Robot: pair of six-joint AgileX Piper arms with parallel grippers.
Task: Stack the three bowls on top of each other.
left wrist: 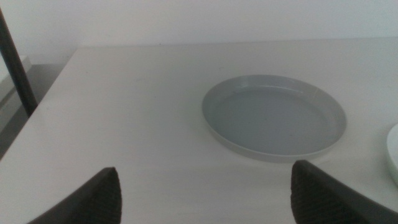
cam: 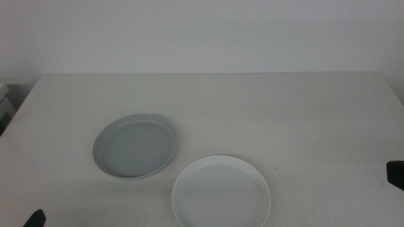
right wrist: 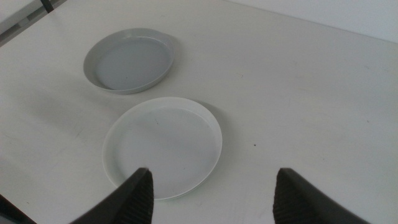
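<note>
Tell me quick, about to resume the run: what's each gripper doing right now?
Left gripper: open, empty, near the grey-blue bowl.
Right gripper: open, empty, over the white bowl.

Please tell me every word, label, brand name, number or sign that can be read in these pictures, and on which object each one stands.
There is no readable text in any view.
Grey-blue bowl: plain, no print or label.
White bowl: plain, no print or label.
Table: bare surface with only a few tiny dark specks, not characters.
Left pincer and right pincer: dark jaws, no markings visible.
</note>
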